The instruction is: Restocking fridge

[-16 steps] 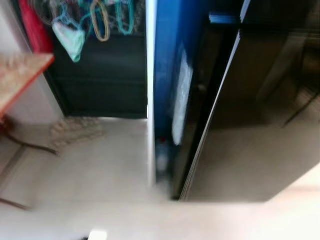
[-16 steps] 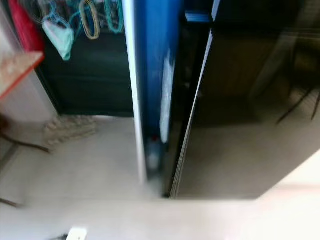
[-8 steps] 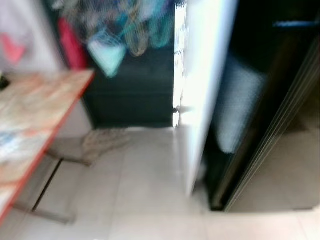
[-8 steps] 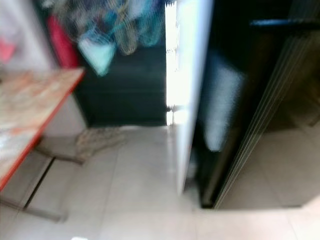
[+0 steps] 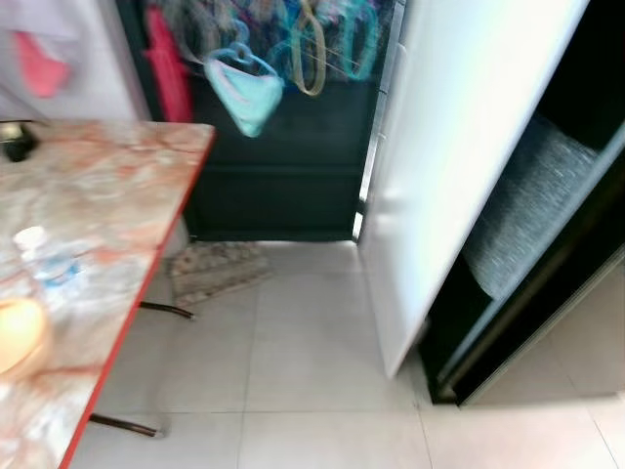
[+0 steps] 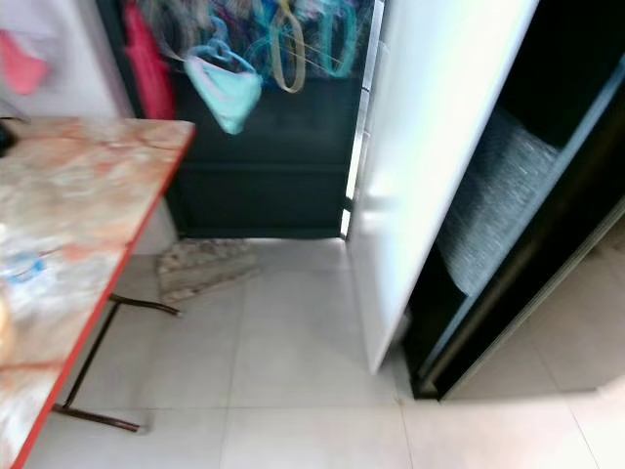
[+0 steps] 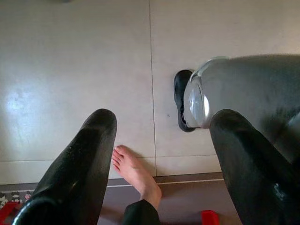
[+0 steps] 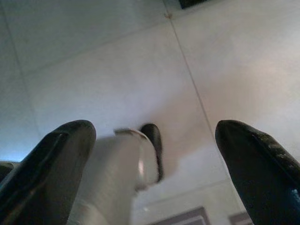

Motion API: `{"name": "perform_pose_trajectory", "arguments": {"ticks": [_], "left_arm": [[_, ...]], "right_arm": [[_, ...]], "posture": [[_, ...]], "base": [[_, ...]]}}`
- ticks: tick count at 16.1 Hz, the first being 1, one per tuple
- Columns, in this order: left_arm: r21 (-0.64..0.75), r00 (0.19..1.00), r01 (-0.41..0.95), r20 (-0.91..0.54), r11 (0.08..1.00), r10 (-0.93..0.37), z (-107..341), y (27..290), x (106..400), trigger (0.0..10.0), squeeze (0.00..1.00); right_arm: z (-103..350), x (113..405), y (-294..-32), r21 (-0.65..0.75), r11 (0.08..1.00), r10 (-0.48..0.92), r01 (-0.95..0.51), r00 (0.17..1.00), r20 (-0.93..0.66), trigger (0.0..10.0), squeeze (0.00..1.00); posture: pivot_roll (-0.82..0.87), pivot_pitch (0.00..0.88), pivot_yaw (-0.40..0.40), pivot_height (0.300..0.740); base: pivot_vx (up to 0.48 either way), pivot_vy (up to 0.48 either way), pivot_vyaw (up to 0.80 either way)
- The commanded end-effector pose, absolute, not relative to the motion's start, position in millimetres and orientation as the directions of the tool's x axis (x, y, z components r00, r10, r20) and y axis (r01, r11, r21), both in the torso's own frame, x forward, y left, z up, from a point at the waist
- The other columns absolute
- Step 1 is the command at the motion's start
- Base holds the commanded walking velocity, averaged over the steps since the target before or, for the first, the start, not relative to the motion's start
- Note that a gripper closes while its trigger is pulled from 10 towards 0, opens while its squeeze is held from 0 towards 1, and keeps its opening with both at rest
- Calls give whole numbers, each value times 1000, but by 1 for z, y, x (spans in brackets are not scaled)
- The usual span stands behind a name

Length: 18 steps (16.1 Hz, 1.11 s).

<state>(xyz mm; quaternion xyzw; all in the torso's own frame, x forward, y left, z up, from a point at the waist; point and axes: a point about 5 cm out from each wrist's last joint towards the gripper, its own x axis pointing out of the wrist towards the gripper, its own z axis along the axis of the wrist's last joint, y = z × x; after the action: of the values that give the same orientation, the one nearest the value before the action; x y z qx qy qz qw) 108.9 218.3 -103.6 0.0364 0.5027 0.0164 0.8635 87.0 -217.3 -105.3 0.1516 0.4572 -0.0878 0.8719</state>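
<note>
Fridge [image 5: 459, 166], its dark door shut, stands at upper right of the eye views; a marbled, red-edged table [image 5: 107, 225] with a bottle [image 5: 44, 259] fills the left. Left gripper [image 7: 161, 140] and right gripper [image 8: 152, 140] hang over pale tiles, fingers spread, holding nothing. The left wrist view adds a person's bare foot [image 7: 136, 173].
</note>
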Motion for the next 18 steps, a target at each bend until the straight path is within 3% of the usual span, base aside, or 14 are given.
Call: {"name": "perform_pose_trajectory", "arguments": {"ticks": [1, 16, 18], "left_arm": [[71, 481, -4, -874, 997, 65, -106, 218, 102, 10000, 0], [61, 492, -17, -869, 998, 61, -104, 219, 104, 10000, 0], [57, 494, -18, -868, 998, 58, -104, 219, 104, 10000, 0]], "right_arm": [[-105, 85, -221, 163, 944, -31, 288, 567, -823, 10000, 0], [-104, 87, -221, 157, 951, -22, 268, 561, -827, 10000, 0], [-105, 86, -222, 160, 948, -22, 276, 558, -830, 10000, 0]], "posture": [[79, 65, -37, 740], [69, 92, -47, 740], [66, 91, -47, 740]], "base": [[0, 0, 800], [0, 0, 798], [0, 0, 0]]}}
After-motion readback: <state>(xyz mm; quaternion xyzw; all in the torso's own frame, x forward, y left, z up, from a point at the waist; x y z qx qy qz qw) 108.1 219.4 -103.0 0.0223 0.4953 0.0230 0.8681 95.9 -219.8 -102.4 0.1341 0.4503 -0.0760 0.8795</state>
